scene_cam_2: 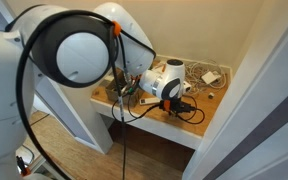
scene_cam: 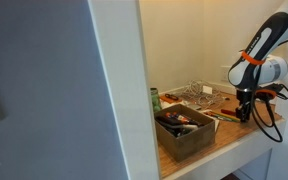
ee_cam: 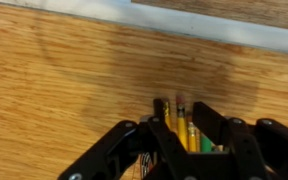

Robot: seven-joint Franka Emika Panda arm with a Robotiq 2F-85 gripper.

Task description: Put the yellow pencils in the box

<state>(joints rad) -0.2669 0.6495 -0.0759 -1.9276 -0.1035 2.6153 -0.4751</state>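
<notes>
In an exterior view the white arm [scene_cam: 267, 45] bends down from 1 o'clock, and its wrist [scene_cam: 247, 72] points the hand [scene_cam: 246, 110] straight downward. In the wrist view the hand enters from 6 o'clock, its dark fingers [ee_cam: 209, 118] partly open, with the yellow pencils [ee_cam: 180, 125] between them.

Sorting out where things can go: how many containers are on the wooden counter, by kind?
Box: 1
Total: 1
</notes>
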